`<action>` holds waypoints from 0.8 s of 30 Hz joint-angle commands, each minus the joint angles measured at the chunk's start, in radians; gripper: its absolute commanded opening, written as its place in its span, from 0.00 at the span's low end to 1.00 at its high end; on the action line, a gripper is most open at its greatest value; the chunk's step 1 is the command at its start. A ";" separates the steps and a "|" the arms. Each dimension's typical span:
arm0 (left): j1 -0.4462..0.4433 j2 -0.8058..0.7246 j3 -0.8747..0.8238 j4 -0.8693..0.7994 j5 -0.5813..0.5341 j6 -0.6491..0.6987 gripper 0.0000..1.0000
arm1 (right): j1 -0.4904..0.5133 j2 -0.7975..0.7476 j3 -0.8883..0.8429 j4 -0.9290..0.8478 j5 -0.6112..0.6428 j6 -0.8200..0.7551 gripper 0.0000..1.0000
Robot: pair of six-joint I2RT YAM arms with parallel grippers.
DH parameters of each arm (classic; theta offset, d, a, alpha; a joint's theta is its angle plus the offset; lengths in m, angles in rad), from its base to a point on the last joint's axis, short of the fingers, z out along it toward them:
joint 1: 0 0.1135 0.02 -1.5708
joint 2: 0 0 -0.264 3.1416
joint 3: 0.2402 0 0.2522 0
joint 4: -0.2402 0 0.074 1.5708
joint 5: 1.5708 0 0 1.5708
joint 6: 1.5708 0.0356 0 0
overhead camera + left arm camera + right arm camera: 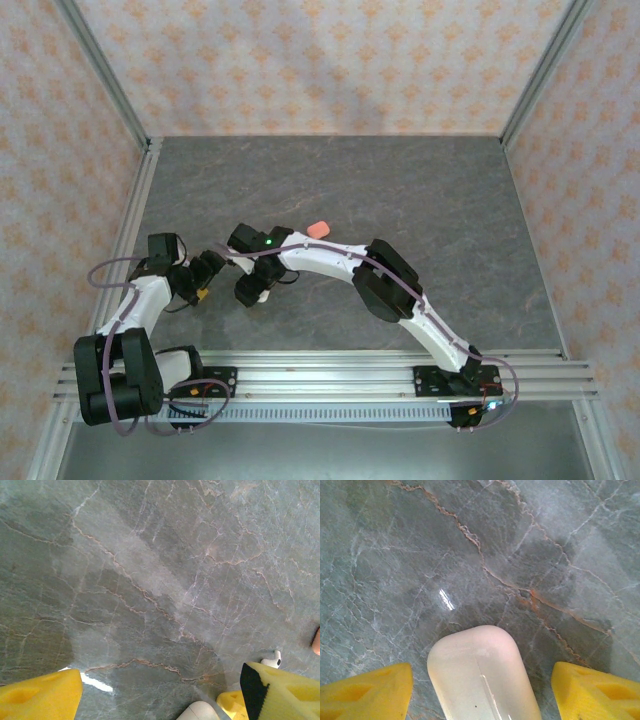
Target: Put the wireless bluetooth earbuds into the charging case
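R hand [482,669] is spread, straddling the white case [480,680] that lies flat on the worktop [420,555], w/ a gap each side & no finger touching it. L hand [160,676] is spread wide too, w/ the white case's end & a yellow fingertip of the R hand showing betw. its yellow fingers [40,695]; one white earbud [272,659] lies on the worktop just past its rt finger, near the white case. In the top view a pink case [318,229] sits apart, just behind the R arm [330,262].
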 commanded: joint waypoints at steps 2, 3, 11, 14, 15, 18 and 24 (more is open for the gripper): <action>0.009 0.007 0.040 -0.009 0.018 0.006 0.83 | 0.006 -0.042 -0.085 -0.046 0.075 -0.012 0.77; 0.010 0.008 0.043 -0.012 0.018 0.007 0.83 | 0.006 -0.048 -0.096 -0.037 0.084 -0.012 0.78; 0.011 0.006 0.051 -0.026 0.014 0.010 0.83 | 0.033 -0.075 -0.132 -0.041 0.222 -0.049 0.79; 0.010 0.008 0.050 -0.030 0.012 0.013 0.83 | 0.053 -0.074 -0.134 -0.059 0.306 -0.058 0.79; 0.010 0.009 0.050 -0.029 0.011 0.012 0.83 | 0.059 -0.075 -0.136 -0.063 0.325 -0.060 0.79; 0.010 0.014 0.050 -0.026 0.012 0.010 0.83 | 0.062 -0.088 -0.154 -0.058 0.341 -0.055 0.79; 0.010 0.004 0.060 -0.048 0.016 0.021 0.83 | 0.063 -0.133 -0.217 -0.025 0.340 -0.057 0.67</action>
